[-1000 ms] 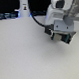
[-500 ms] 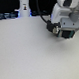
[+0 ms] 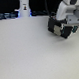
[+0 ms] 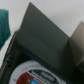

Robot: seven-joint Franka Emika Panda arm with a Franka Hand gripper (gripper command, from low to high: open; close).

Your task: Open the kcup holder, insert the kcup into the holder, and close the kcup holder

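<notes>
Looking through the exterior view, I see the white robot arm [image 3: 67,11] reaching down at the exterior view's upper right, over the pale, flat bench [image 3: 32,52]. Its dark pincer [image 3: 60,29] hangs low there, just above or on a black boxy shape that I take for the black kcup holder with its flat top [image 3: 57,27]; the picture is too blurred for me to separate the two cleanly. I cannot tell whether the pincer stands wide or narrow, nor whether it grips anything.

At the far edge of the bench, toward the exterior view's left, stands a tall white bottle-shaped object [image 3: 24,6] against a dark background, well apart from the arm.

On the wrist view I get a close look at dark, flat, angled panels of the kcup holder [image 4: 42,35], tilted across the picture with the pale bench behind them. Beneath the panels lies a round pod with a whitish rim and a red-and-white lid [image 4: 35,74], only partly in the picture. A teal-green patterned thing [image 4: 4,27] shows at the edge of this view; I cannot say for certain that it is the kcup's lid.
</notes>
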